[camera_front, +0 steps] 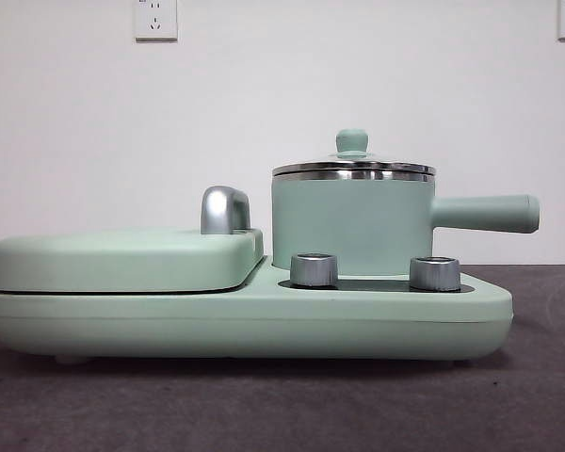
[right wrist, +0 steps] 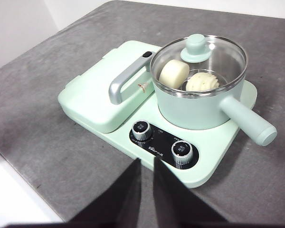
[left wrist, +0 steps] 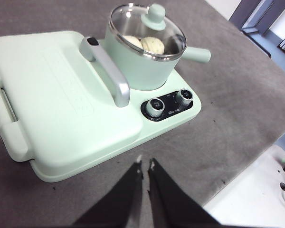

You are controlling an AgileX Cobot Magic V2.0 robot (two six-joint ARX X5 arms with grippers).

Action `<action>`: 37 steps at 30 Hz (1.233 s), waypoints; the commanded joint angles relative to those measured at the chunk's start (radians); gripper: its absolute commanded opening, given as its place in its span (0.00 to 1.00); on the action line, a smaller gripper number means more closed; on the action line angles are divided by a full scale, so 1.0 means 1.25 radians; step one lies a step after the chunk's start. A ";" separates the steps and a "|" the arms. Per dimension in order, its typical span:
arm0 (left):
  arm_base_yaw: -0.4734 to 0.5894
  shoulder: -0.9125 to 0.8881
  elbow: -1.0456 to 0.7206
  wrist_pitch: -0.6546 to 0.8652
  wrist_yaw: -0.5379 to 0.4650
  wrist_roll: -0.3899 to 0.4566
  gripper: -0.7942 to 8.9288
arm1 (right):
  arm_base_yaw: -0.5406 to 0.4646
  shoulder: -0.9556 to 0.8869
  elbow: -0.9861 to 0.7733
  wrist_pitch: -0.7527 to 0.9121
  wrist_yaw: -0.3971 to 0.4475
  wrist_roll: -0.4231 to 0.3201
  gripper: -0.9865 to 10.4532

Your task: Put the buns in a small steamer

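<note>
Nearest the front camera lies the grey table (camera_front: 282, 405), and on it stands a mint-green cooking base (camera_front: 264, 315), taken as the landmark. On the base's left half sits the flat griddle (camera_front: 122, 259) with its lid down, its chrome handle (camera_front: 224, 209) rising at the inner edge. Two silver knobs (camera_front: 314, 269) stand on the front of the base's right half, below the small steamer (camera_front: 350, 221). The steamer sits upright on that right half, its glass lid (right wrist: 199, 57) closed on the steel rim, green knob on top, and its long handle (camera_front: 485, 213) reaches out past the base's right end. Through the glass, both wrist views show the buns inside the pot: the smooth cream bun (right wrist: 174, 72) and the ridged white bun (right wrist: 202, 81), side by side and touching or nearly so.

Both arms hang off the base, above the table on its knob side. Left gripper (left wrist: 145, 165) has its jaws nearly together, a thin gap between them, holding nothing. Right gripper (right wrist: 146, 164) also has its jaws close, a narrow gap showing, and is empty.
</note>
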 commanded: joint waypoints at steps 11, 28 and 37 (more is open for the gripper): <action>-0.003 0.001 0.006 0.014 -0.002 -0.007 0.09 | 0.006 0.002 0.007 0.010 0.002 -0.009 0.10; 0.335 -0.204 -0.495 0.558 -0.052 0.136 0.09 | 0.006 0.002 0.007 0.010 0.002 -0.009 0.10; 0.415 -0.331 -0.694 0.605 -0.073 0.118 0.09 | 0.006 0.002 0.007 0.009 0.000 -0.009 0.10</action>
